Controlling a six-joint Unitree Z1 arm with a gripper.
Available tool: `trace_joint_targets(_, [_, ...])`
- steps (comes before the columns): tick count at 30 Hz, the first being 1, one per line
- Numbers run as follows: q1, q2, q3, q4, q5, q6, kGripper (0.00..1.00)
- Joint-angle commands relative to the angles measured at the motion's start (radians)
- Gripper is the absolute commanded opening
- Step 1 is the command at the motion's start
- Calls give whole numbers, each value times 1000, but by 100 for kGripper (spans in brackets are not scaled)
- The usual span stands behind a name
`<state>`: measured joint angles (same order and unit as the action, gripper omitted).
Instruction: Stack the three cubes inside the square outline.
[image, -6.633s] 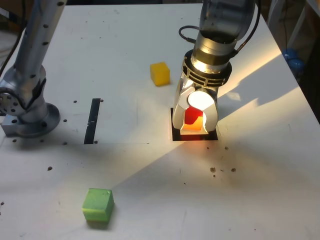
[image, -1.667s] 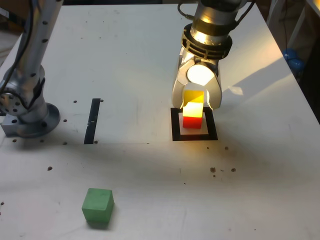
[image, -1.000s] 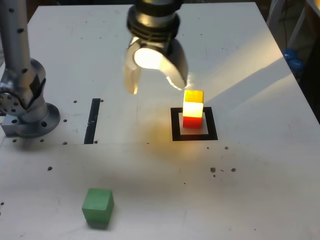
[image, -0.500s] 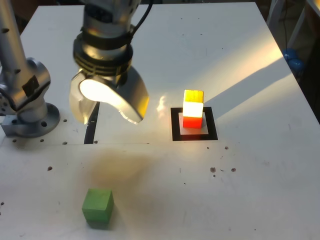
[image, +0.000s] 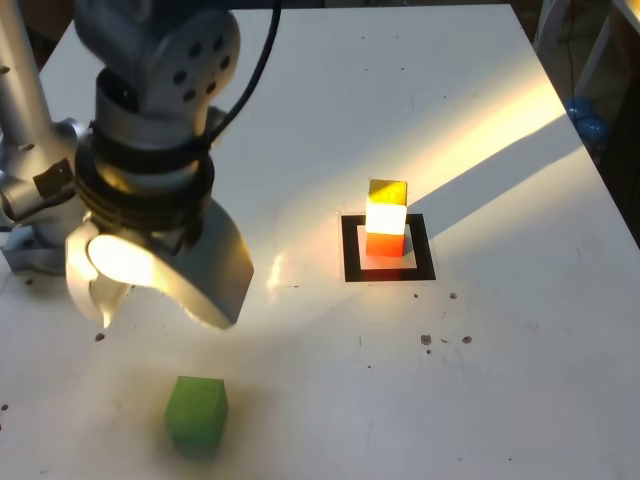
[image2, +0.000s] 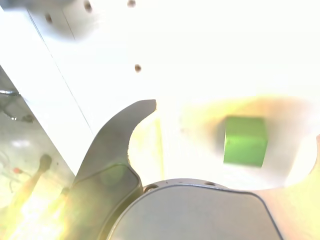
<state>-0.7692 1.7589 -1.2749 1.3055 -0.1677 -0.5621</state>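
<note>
The robot's white two-fingered gripper (image: 155, 295) hung above the white tabletop (image: 300, 120) toward the exterior view's left, its jaws spread wide and holding nothing. Sunlight shone on the gripper's inner face.

Below the gripper, near the front edge in the exterior view, the small matte green cube (image: 196, 412) sat flat on the table, turned slightly so one vertical edge faced the camera. In the wrist view the same green cube (image2: 244, 140) lay in the open gap between the gripper's (image2: 235, 125) two curved fingers, touching neither.

Well apart, toward the exterior view's right, the thick black square outline with a white centre (image: 349, 250) lay flat on the table. Inside it stood the small red cube (image: 384, 243), and the small yellow cube (image: 387, 205) rested squarely on top of it, so the two-block stack's long axis ran straight up. Its sides looked roughly parallel to the outline's edges. A band of sunlight crossed the table and washed out the yellow cube's front face.
</note>
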Motion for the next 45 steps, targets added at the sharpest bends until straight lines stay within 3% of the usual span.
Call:
trace_joint_targets(1, [-20,29,-20,-12,-12,-10,99])
trace_joint_targets(11, [-74,157,-39,-90,-59,-21,98])
trace_joint_targets(21, [-80,228,-27,-136,-68,-2,93])
trace_joint_targets(26, [-72,242,-42,-135,-64,1,80])
trace_joint_targets(35, [-64,242,-63,-135,-24,-5,34])
trace_joint_targets(45, [-63,245,-67,-138,-16,-6,31])
